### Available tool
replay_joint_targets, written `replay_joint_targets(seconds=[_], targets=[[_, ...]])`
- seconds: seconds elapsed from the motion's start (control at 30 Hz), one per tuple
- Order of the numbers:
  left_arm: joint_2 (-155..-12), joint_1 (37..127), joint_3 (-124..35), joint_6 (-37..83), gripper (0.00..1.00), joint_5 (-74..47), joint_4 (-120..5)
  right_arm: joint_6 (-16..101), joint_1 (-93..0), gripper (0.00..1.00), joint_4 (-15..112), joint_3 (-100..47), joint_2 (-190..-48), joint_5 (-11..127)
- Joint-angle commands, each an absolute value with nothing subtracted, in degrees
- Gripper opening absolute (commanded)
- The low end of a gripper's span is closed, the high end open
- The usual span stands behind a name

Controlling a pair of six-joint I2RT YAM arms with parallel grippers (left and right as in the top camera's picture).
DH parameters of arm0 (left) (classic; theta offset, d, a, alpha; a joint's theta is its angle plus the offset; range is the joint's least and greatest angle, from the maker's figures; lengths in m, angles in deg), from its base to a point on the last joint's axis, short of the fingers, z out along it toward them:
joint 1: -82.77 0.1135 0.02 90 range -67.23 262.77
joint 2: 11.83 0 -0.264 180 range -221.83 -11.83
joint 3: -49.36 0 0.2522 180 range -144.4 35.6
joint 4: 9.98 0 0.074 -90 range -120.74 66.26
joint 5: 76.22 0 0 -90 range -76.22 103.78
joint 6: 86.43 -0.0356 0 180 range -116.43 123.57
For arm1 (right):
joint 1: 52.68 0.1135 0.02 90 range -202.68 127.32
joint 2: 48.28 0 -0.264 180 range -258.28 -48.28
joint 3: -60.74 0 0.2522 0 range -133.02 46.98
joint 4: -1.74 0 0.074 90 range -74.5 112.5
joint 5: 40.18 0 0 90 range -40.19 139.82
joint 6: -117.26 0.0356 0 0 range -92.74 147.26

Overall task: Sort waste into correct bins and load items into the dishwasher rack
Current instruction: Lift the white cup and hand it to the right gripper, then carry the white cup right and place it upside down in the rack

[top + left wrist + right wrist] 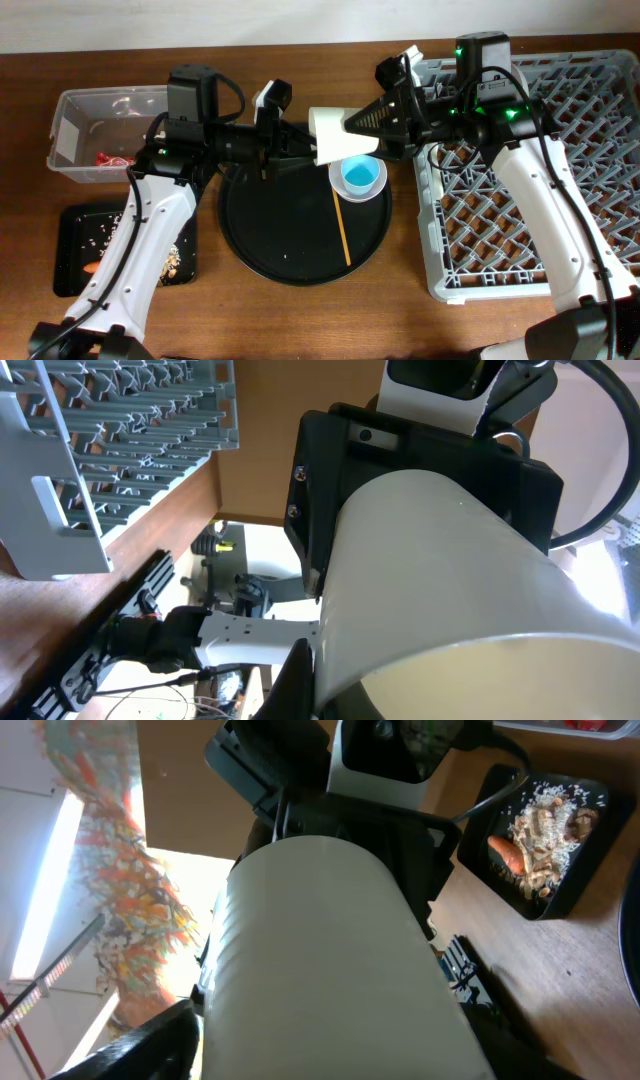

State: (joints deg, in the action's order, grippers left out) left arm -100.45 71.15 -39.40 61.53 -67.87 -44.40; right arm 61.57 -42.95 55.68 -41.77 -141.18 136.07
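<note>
White against the dark arms, the small white cup (328,135) hangs on its side in mid-air over the upper edge of the round black tray (290,235), mid-frame in the overhead view. The left gripper (300,146) is clenched on the cup's wall. The right gripper (368,122) straddles the other end; whether its pads press I cannot tell. If the left lets go too soon, the cup could drop onto the light-blue cup (360,178) below, short of the dishwasher rack (600,90).
</note>
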Motion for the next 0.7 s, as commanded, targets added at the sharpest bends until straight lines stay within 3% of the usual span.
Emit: replay_joint_targets(seconds=[0.0,0.3,0.53,0.67], targets=[[-100.1,70.9,-39.6,61.8,0.00,-67.1,-44.8,61.2,-42.6,0.73,53.4,-41.7,-140.7,138.5],[-100.1,70.9,-39.6,61.8,0.01,-67.9,-44.8,62.3,-42.6,0.61,49.7,-41.7,-140.7,136.1],[-100.1,70.9,-39.6,59.9,0.25,-67.5,-44.8,62.8,-42.6,0.56,48.0,-41.7,-140.7,133.6],[-100.1,70.9,-39.6,57.6,0.26,-63.4,-44.8,63.2,-42.6,0.56,48.0,-41.7,-140.7,131.6]])
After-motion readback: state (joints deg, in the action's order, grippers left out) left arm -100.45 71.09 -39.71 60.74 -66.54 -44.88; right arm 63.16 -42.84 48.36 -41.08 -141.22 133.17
